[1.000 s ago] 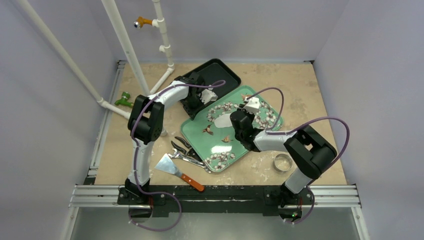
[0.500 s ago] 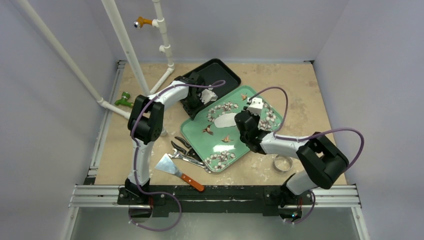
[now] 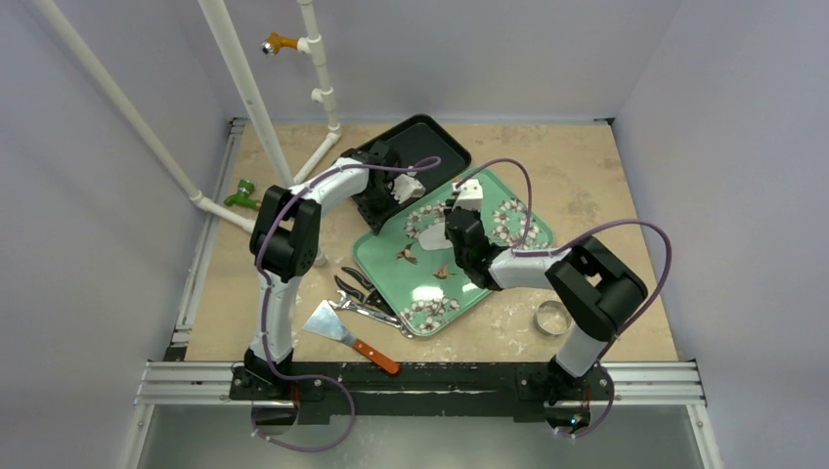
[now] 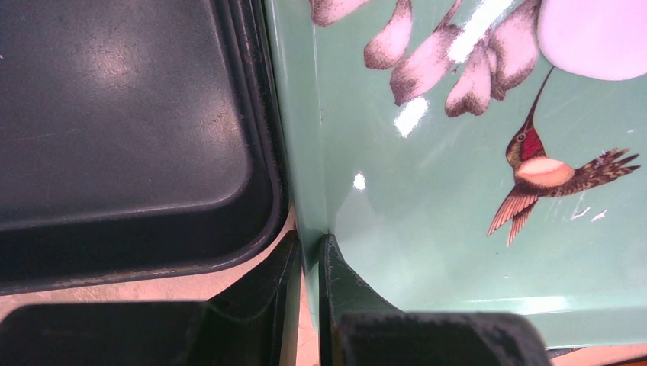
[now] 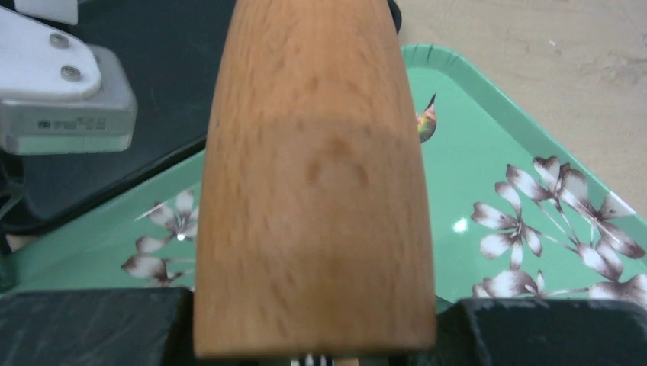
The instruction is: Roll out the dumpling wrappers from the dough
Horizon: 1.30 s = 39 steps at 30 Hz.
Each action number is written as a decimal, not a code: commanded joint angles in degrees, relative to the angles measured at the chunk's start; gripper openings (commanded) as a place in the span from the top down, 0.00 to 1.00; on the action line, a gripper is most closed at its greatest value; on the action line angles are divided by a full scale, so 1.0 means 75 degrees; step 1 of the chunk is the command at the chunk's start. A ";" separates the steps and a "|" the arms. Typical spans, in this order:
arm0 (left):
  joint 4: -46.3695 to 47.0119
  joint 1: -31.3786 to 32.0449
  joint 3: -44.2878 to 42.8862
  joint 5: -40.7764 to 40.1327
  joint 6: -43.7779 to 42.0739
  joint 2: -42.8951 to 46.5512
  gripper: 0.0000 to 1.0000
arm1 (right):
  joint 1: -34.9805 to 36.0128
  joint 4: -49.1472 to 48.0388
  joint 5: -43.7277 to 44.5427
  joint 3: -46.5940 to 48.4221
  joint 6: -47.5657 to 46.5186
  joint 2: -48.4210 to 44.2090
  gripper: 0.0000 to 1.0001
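Right hand (image 3: pixel 456 223) hovers over the green flower-printed tray (image 3: pixel 379 259) on the bench (image 3: pixel 587 176), partly covering the thin white dumpling wrapper (image 3: pixel 431 235). Through my left wrist: left hand (image 4: pixel 311 286) pinches that tray's rim, wrapper at upper right. Through my right wrist: I clamp a tapered wooden rolling pin (image 5: pixel 317 191).
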<state>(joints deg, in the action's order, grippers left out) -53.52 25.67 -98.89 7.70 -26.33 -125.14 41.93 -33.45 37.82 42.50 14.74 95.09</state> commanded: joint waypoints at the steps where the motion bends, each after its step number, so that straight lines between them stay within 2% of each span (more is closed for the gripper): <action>1: -0.0201 -0.0140 0.0118 -0.0522 -0.0440 -0.0240 1.00 | -0.0103 -0.0365 0.0113 0.0068 0.0305 0.0473 1.00; 6: -0.0168 -0.0142 0.0122 -0.0523 -0.0451 -0.0232 1.00 | -0.0133 -0.0437 0.0494 -0.0619 0.0920 0.0262 1.00; 9: -0.0169 -0.0134 0.0126 -0.0518 -0.0451 -0.0228 1.00 | -0.0130 0.0253 0.0927 -0.0651 0.1289 0.0313 1.00; 15: -0.0155 -0.0140 0.0149 -0.0514 -0.0463 -0.0216 1.00 | -0.0147 0.0694 0.1265 -0.1049 0.1797 -0.0095 1.00; 24: -0.0163 -0.0136 0.0146 -0.0522 -0.0463 -0.0213 1.00 | -0.0358 0.1217 0.0865 -0.1366 0.2065 -0.0706 1.00; 29: -0.0157 -0.0137 0.0153 -0.0523 -0.0463 -0.0219 1.00 | -0.0486 0.1688 0.1070 -0.1534 0.2344 -0.1341 1.00; 33: -0.0147 -0.0137 0.0135 -0.0532 -0.0466 -0.0217 1.00 | -0.0505 0.1495 0.0754 -0.1471 0.1627 -0.1597 1.00; 36: -0.0144 -0.0133 0.0148 -0.0533 -0.0468 -0.0202 1.00 | -0.0489 0.1813 0.0716 -0.0909 0.0975 -0.1497 1.00; 39: -0.0143 -0.0130 0.0161 -0.0554 -0.0477 -0.0206 1.00 | -0.0396 0.1155 0.0158 -0.0641 0.0385 -0.1660 1.00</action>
<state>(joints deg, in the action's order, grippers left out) -53.58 25.67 -98.89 7.77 -26.59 -125.14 38.44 -23.05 43.31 33.89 25.06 84.01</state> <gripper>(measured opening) 0.088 0.262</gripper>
